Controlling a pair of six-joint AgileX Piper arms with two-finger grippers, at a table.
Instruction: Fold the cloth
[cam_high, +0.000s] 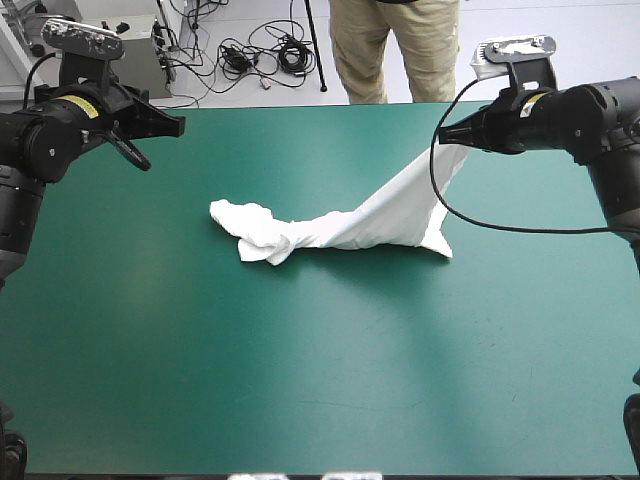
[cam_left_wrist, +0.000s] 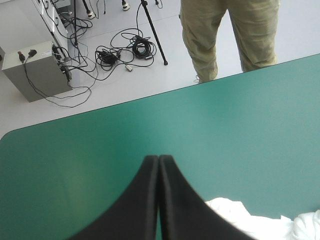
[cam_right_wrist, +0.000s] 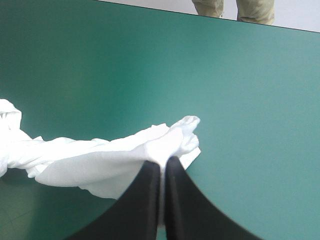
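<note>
1. While the right claw (cam_high: 445, 140) hangs above the teal-green tabletop (cam_high: 300, 400), it pinches one end of the white T-shirt (cam_high: 340, 225), all but pressed together with the cloth caught between its two halves.
2. From that pinched end the T-shirt slopes down as a stretched sheet to the tabletop, where one loose corner lies flat just below the raised part.
3. Away from the pinched end, the T-shirt narrows into a twisted band that lies on the tabletop and finishes in a crumpled bunch at its opposite end, near the middle of the tabletop.
4. Seen from the right wrist, the right claw (cam_right_wrist: 162, 162) forms a narrow arch with the T-shirt (cam_right_wrist: 100, 160) bunched at its tip; a small fold of cloth pokes out just ahead of the tip, and the rest of the band trails off to one side.
5. Well apart from the T-shirt, on the side of its crumpled end, the left claw (cam_high: 132, 150) hangs in the air and touches no cloth.
6. Seen from the left wrist, the left claw (cam_left_wrist: 159, 159) is pressed together into one pointed arch with nothing between its halves; a bit of the T-shirt (cam_left_wrist: 235, 212) shows on the tabletop beside and below it.
</note>
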